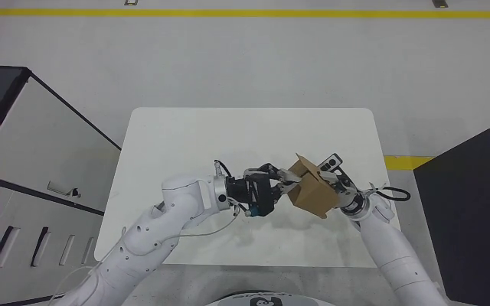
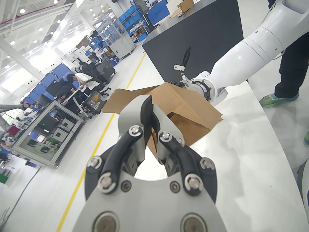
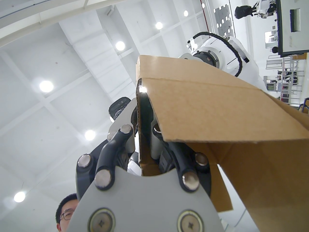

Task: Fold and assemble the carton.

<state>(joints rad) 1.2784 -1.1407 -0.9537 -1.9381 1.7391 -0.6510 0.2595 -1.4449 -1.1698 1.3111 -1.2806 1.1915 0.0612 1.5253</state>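
Note:
A brown carton [image 1: 312,191] is held above the white table [image 1: 191,145], tilted, with its flaps partly open. My left gripper [image 1: 280,187] meets it from the left. In the left wrist view, that gripper [image 2: 151,115] is shut on nothing, its tips against a flap of the carton [image 2: 186,105]. My right gripper [image 1: 337,182] holds the carton's other side. Seen from the right wrist, this gripper [image 3: 142,108] is shut on a side wall of the carton [image 3: 217,107]. One of its fingers is hidden behind a flap.
The carton hangs over the table's right half, toward the front edge. A black cabinet [image 1: 459,214] stands close off the table's right side, and a grey cabinet [image 1: 38,153] off its left. More folded cartons [image 2: 183,5] lie on the black cabinet.

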